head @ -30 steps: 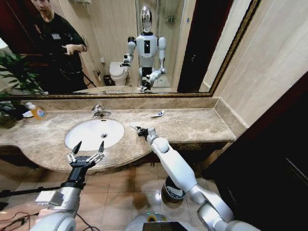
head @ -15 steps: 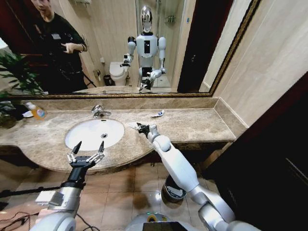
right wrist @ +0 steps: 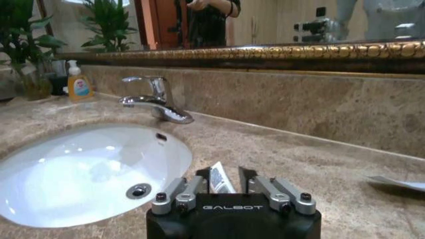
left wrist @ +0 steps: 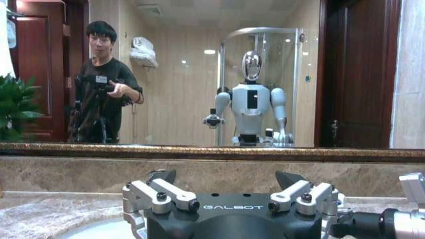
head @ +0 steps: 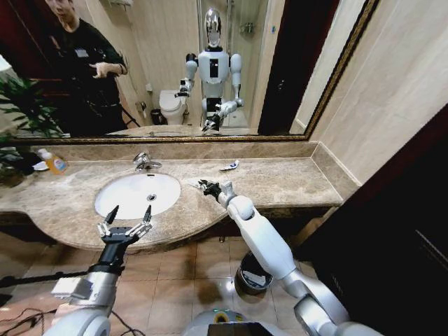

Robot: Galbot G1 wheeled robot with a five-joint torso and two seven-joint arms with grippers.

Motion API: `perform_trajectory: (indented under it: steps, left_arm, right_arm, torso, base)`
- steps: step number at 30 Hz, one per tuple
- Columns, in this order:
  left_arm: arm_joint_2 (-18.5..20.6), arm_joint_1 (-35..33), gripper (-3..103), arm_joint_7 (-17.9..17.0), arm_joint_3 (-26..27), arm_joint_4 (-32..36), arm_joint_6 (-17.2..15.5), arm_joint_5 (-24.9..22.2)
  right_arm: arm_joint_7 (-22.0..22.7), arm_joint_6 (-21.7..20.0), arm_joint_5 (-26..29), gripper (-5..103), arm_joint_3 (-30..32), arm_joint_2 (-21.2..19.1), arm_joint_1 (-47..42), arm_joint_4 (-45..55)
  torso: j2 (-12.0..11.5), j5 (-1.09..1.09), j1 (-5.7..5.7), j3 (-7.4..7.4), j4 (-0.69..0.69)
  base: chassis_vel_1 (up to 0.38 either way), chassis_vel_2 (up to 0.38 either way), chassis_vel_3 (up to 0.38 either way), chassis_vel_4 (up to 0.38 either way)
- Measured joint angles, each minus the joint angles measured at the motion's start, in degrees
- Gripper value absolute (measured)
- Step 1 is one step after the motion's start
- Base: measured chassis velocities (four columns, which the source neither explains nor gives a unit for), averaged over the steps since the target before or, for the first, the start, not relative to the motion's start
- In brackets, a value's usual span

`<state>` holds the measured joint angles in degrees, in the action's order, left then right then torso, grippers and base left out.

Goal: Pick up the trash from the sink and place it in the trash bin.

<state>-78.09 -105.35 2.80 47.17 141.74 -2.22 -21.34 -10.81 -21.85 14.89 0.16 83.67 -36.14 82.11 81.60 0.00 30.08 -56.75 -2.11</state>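
- While the right gripper [head: 205, 186] reaches over the marble counter just beside the right edge of the sink [head: 112, 203] in the head view, a small white sachet [head: 194, 183] lies at its fingertips; from here I cannot tell whether it is touched or merely approached.
- Farther right on the counter, near the mirror, lies another piece of trash [head: 229, 166], a small white tube with a blue end, well apart from both grippers.
- Down on the floor beside the cabinet stands the trash bin [head: 246, 285], with something pale already inside, so part of the job looks done while at least two pieces are left.
- At the counter's front edge, before the basin, the left gripper [head: 126, 222] hovers with its fingers spread wide and nothing between them.
- From the left wrist view, the left gripper's two fingertips [left wrist: 161, 175] stand far apart against the backsplash, holding nothing.
- From the right wrist view, the right gripper [right wrist: 226, 173] has its fingers set narrow, with the sachet [right wrist: 218, 180] standing between them, printed face showing; it appears pinched or about to be.
- Beyond it the white basin [right wrist: 40, 149] lies bare around its drain, with the faucet [right wrist: 154, 101] behind, and a flat wrapper [right wrist: 397, 182] rests on the counter well off to the side.
- By my reading, the basin itself is cleared and the remaining trash sits on the surround.
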Motion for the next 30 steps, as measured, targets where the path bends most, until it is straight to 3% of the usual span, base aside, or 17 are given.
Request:
perform_trajectory:
  steps: [4,6,9,11,15,17,18,30]
  left_arm:
    - [0.0,0.0,100,0.0,0.0,0.0,0.0,0.0]
    - [0.0,0.0,100,0.0,0.0,0.0,0.0,0.0]
    - [0.0,0.0,100,0.0,0.0,0.0,0.0,0.0]
    - [0.0,0.0,100,0.0,0.0,0.0,0.0,0.0]
    - [0.0,0.0,100,0.0,0.0,0.0,0.0,0.0]
    - [0.0,0.0,100,0.0,0.0,0.0,0.0,0.0]
    - [0.0,0.0,100,0.0,0.0,0.0,0.0,0.0]
    - [0.0,0.0,100,0.0,0.0,0.0,0.0,0.0]
  right_arm:
    - [-0.8,0.0,-0.4,48,-0.2,0.6,0.8,-1.6]
    - [-0.9,0.1,-0.4,48,-0.3,0.7,0.9,-1.7]
    - [-2.3,0.0,-1.0,65,-0.4,0.9,1.6,-3.0]
    - [-2.4,-0.1,-1.1,65,-0.4,1.0,1.7,-3.2]
    - [-2.7,-0.6,-1.7,86,-0.3,1.5,2.0,-4.7]
    - [-2.8,-0.6,-1.8,86,-0.3,1.5,2.0,-4.7]
    - [-3.0,-0.7,-2.1,96,-0.3,1.4,2.1,-5.1]
    - [-3.0,-1.8,-2.7,100,-0.6,0.4,2.6,-6.1]
  torso:
    - [0.0,0.0,0.0,0.0,0.0]
    - [0.0,0.0,0.0,0.0,0.0]
    - [0.0,-0.01,0.0,0.0,0.0]
    - [0.0,0.0,0.0,0.0,0.0]
    - [0.0,0.0,0.0,0.0,0.0]
    - [0.0,-0.01,0.0,0.0,0.0]
    - [0.0,0.0,0.0,0.0,0.0]
    - [0.0,0.0,0.0,0.0,0.0]
  base:
    - [0.0,0.0,0.0,0.0]
    - [0.0,0.0,0.0,0.0]
    - [0.0,0.0,0.0,0.0]
    - [0.0,0.0,0.0,0.0]
    - [0.0,0.0,0.0,0.0]
    - [0.0,0.0,0.0,0.0]
    - [0.0,0.0,0.0,0.0]
    - [0.0,0.0,0.0,0.0]
